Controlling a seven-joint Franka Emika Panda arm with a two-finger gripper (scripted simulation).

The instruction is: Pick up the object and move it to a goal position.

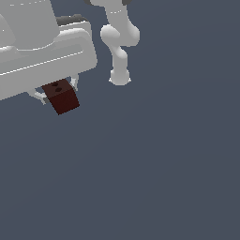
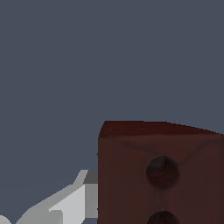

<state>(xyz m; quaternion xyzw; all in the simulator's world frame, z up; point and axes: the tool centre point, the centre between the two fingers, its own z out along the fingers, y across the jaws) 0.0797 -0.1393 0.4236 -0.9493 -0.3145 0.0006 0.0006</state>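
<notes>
The block (image 1: 61,97), a small dark red-brown piece with two round holes on its upper face, sits between the two pale fingers of the gripper (image 1: 59,91), directly under the big white hand of the arm. One finger (image 1: 39,96) shows on the side of the block toward the exterior view's left, the other (image 1: 74,83) on the side toward the right, and both appear to lie against it. The wrist view agrees: the block (image 2: 160,173) fills the near field with a grey finger (image 2: 72,202) right beside it. The gripper looks clenched on the block, so the step in hand is most likely the grasp or the start of the carry. Whether the block rests on the grey floor (image 1: 159,168) or hangs above it cannot be told. No goal marker shows in either view. The next move probably calls for holding the squeeze firm while carrying the block across toward the goal without letting it slip or twist.
</notes>
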